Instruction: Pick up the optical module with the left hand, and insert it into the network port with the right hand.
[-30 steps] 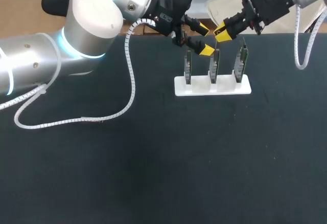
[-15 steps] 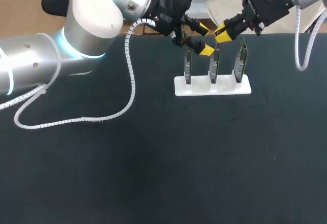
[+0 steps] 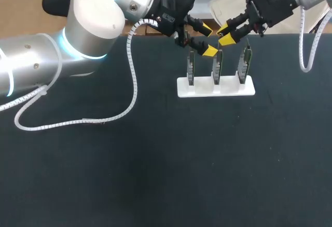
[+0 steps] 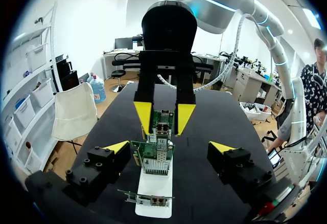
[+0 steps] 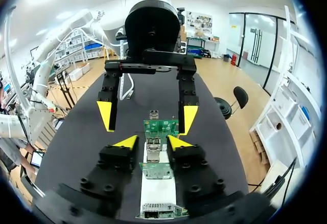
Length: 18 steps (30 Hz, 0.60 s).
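Your right gripper [image 3: 224, 33] has its yellow tips slightly parted, either side of the small silver metal optical module [image 5: 153, 151] without pinching it. The module sits at the top of the middle upright green network card [image 3: 217, 67] on the flat white plastic rack [image 3: 197, 88]. Your left gripper [image 4: 168, 146] is spread wide (holding nothing) above the rack, facing the right one.

Three boards [image 3: 190, 67], one white stand [image 3: 199, 88], two hands [image 3: 208, 39] [image 3: 225, 34].
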### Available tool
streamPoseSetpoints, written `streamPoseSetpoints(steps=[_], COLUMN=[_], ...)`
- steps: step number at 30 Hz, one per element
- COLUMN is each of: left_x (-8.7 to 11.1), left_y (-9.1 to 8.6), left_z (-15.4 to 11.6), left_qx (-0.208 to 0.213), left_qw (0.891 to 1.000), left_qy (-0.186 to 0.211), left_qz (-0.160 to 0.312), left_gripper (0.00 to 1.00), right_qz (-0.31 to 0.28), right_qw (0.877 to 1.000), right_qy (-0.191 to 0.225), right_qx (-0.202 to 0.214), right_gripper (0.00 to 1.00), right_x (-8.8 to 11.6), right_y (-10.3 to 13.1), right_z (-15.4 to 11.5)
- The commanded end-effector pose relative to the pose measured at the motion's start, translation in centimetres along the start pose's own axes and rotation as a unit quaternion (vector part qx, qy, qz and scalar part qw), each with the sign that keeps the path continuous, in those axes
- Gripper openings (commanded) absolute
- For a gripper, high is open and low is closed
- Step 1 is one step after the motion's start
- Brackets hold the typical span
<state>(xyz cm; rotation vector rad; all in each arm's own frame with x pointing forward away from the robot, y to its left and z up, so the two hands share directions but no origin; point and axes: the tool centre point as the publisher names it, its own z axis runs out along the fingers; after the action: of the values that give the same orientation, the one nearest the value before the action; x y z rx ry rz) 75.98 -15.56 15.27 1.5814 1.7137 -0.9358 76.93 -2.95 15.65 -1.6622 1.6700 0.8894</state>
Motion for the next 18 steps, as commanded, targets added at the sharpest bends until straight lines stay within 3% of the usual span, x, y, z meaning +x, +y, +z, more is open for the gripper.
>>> streamPoseSetpoints(steps=[1,18], left_x=[-0.1,-0.1], left_y=[0.2,0.2], left_z=[0.1,0.1], left_qx=[0.002,0.002], left_qw=[1.000,1.000], left_qy=[0.003,0.003], left_qz=[-0.001,-0.001], left_gripper=[1.00,1.00], right_qz=[0.001,0.013], right_qw=[1.000,0.999], right_qy=[-0.002,-0.020], right_qx=[0.003,0.023], right_gripper=[1.00,1.00], right_x=[0.0,-0.1], right_y=[0.0,-0.1], right_z=[-0.4,-2.8])
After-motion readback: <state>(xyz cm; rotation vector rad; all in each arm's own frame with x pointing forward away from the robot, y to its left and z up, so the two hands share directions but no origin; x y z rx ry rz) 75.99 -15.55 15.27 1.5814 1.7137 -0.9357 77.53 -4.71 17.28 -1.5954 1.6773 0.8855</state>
